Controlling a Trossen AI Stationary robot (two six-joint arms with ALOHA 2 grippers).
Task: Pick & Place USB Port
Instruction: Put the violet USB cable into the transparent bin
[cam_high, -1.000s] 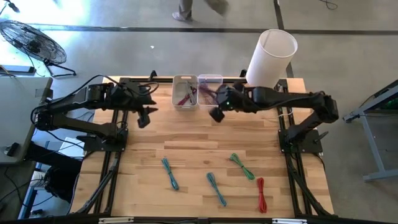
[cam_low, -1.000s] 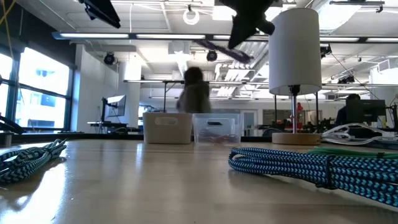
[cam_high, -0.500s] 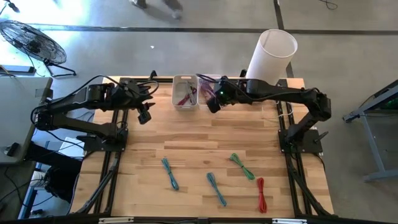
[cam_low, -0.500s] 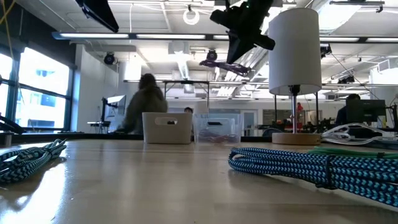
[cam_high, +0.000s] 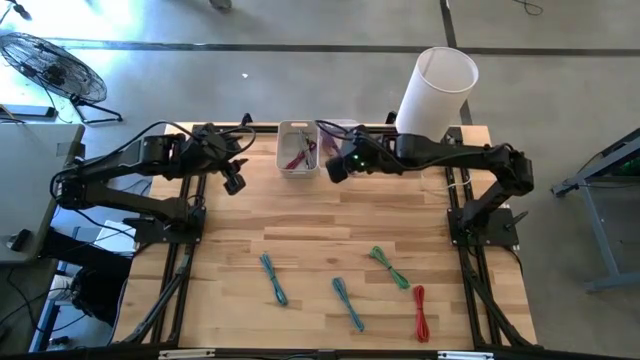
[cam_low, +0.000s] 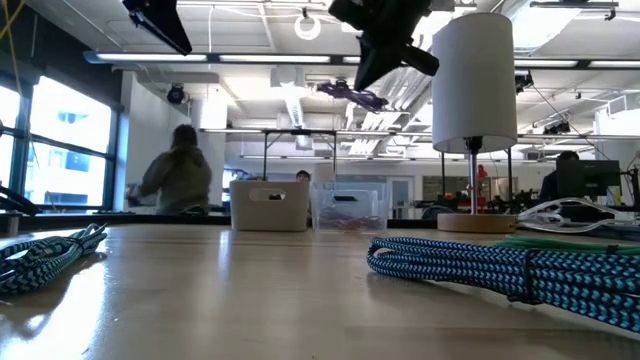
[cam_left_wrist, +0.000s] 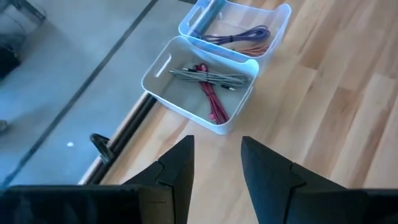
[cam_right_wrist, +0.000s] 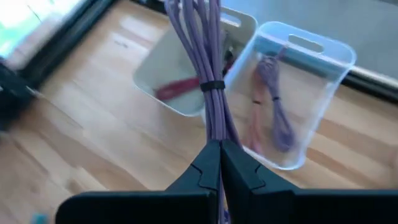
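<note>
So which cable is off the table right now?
The purple cable, clamped in the right gripper above the two bins. The blue, green and red ones all lie on the table.

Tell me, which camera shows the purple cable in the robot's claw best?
The right wrist view: the purple cable fills the picture, pinched in the right gripper. The low view shows a small dangling loop; the high view barely shows it.

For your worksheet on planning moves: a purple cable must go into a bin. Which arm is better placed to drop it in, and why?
The right. Its gripper is shut on the purple cable, above the clear bin. The left gripper is open and holds nothing, near the white bin.
</note>
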